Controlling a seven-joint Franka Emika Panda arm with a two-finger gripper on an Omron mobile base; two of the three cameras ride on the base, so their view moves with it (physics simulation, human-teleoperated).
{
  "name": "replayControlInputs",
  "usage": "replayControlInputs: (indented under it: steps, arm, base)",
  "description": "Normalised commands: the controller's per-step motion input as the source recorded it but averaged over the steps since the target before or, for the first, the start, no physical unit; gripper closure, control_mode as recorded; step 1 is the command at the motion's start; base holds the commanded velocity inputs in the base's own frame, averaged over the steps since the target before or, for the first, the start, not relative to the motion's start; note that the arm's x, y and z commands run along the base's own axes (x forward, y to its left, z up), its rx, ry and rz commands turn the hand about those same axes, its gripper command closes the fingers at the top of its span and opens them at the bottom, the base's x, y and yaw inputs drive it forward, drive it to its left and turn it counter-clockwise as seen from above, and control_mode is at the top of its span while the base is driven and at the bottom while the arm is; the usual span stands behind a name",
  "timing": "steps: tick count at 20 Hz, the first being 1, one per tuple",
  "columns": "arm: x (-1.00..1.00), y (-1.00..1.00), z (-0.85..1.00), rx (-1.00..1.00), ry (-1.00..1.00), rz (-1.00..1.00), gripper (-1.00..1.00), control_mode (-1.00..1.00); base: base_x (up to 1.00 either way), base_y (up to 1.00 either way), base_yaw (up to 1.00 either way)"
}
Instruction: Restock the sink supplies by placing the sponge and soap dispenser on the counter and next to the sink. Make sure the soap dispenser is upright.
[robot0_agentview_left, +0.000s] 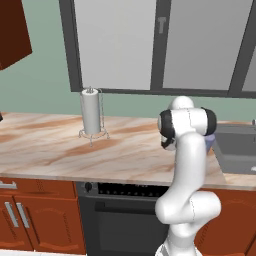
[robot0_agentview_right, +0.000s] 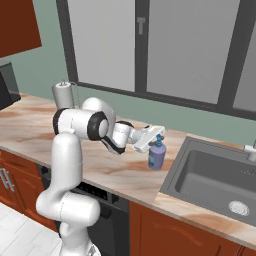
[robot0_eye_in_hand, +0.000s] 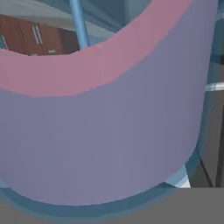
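So my left base cam sits behind me on my left, looking forward and down over the counter toward the window wall, with my own arm rising at lower right. The right base cam does the same from my right, arm at lower left, and gets more of the sink. Both share that counter stretch and the paper-towel roll. My hand cam is jammed right up against the soap dispenser.

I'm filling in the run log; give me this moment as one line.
gripper: shut on soap dispenser | soap dispenser: upright on counter, left of sink | sponge: not placed
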Motion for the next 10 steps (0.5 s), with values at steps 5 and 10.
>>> replayControlInputs:
  steps: [5,10]
  arm:
    - [-0.34,0.41,-0.08,-0.03,-0.09,-0.08,-1.00,-1.00]
    - [0.00,0.01,0.00,0.00,-0.09,-0.05,-1.00,-1.00]
  base:
    - [0.00,0.00,0.00]
    - [0.00,0.00,0.00]
